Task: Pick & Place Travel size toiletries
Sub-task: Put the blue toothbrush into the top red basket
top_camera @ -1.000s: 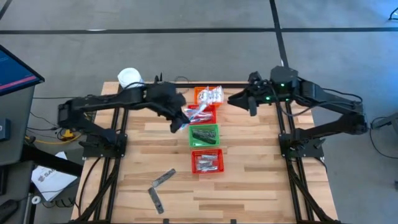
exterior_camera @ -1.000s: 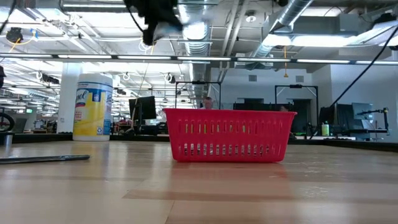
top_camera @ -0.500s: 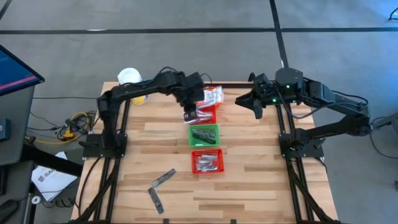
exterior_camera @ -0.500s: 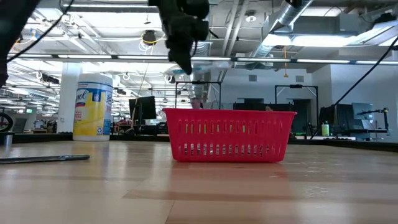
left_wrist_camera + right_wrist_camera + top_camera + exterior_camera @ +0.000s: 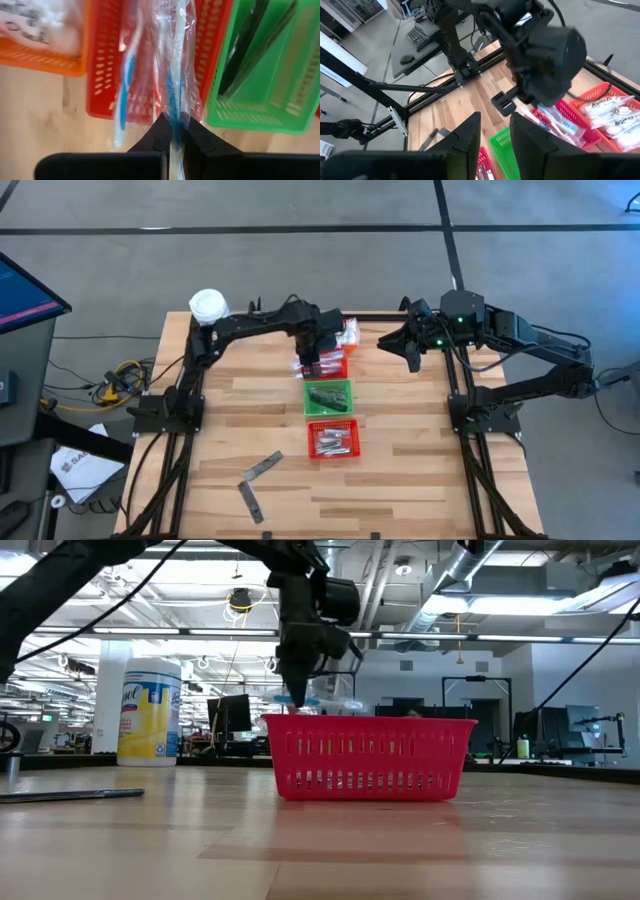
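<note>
The left gripper [image 5: 171,131] hung over the upper red basket [image 5: 327,365], its jaws closed on a clear-wrapped toothbrush [image 5: 172,75]. The wrapper dangled with its lower end at the basket's mouth.

It was judged that the slack wrapper could catch the rim on release and tip outside onto the desk [image 5: 400,470]; the neighbouring green basket [image 5: 329,396] sat close enough to receive it by mistake.

The right gripper [image 5: 495,131] was held off to the side near the desk's edge, its jaws slightly parted with nothing between them.

Four baskets were counted in a row: one orange [image 5: 335,330], two red, one green. Two dark strips [image 5: 262,466] lay loose on the desk. One white jar [image 5: 208,307] stood at the far corner. Contents of the baskets could not be counted.
</note>
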`<control>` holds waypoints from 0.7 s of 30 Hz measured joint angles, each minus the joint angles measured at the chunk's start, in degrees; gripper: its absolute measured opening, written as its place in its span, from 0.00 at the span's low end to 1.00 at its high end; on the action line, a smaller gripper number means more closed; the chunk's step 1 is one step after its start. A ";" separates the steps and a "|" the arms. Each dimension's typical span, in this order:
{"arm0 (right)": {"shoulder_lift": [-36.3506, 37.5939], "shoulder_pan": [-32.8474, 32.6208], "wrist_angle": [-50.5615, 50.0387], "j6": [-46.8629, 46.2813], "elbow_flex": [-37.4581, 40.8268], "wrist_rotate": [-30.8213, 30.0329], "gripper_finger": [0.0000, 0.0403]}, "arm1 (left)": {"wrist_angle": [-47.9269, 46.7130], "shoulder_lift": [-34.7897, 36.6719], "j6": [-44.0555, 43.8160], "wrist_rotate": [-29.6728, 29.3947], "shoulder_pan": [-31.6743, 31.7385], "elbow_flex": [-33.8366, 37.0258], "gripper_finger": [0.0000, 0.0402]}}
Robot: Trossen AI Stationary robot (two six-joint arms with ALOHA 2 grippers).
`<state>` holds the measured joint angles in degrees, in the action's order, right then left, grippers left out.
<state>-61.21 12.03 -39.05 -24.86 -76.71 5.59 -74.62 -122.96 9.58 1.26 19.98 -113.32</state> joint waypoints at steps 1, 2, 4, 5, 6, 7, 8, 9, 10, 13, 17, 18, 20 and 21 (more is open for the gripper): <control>0.00 0.00 0.00 0.00 0.00 -0.12 0.24 | -0.30 -0.37 0.53 -0.50 -0.49 0.00 0.02; 0.00 0.00 0.00 0.00 0.00 -0.13 0.24 | -0.38 -0.62 0.99 -0.99 -0.94 0.00 0.02; 0.00 0.00 0.00 0.24 0.00 -0.15 0.24 | -1.31 -0.94 1.95 -1.95 -1.81 0.02 0.02; -0.08 0.00 0.16 0.47 0.10 -0.16 0.24 | -1.39 -1.09 1.99 -2.44 -2.19 -0.04 0.02; -0.28 0.00 0.36 0.72 0.19 -0.16 0.24 | -1.70 -1.21 2.01 -2.50 -2.34 -0.04 0.02; -0.38 0.00 0.48 0.83 0.38 -0.16 0.24 | -2.72 -1.52 2.01 -2.49 -2.42 -0.04 0.02; -0.44 0.00 0.39 0.85 0.62 -0.16 0.24 | -3.85 -1.77 2.00 -2.43 -2.48 -0.04 0.02; -0.45 0.00 0.54 0.85 0.89 -0.17 0.24 | -4.43 -2.07 1.95 -2.42 -2.47 -0.02 0.02; -0.43 0.00 0.99 0.85 1.19 -0.16 0.24 | -4.83 -2.41 1.95 -2.46 -2.40 -0.02 0.02; -0.39 0.00 2.16 0.85 2.32 -0.16 0.24 | -5.91 -2.77 2.14 -2.60 -2.32 0.05 0.02; -1.06 0.00 2.19 0.85 2.90 -0.16 0.24 | -5.54 -3.14 2.15 -2.34 -2.47 0.07 0.02; -1.14 0.00 1.94 0.85 2.97 -0.16 0.24 | -5.20 -3.23 2.17 -2.04 -2.55 0.05 0.02; -1.53 0.00 2.70 0.87 2.96 -0.16 0.24 | -4.74 -3.55 2.17 -1.55 -2.76 -0.02 0.02; -1.75 0.00 3.11 0.87 2.91 -0.16 0.24 | -4.75 -3.67 2.17 -1.47 -2.92 0.06 0.02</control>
<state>-62.96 12.03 -35.93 -23.99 -73.80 5.43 -79.37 -126.63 11.75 -0.21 17.07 -113.26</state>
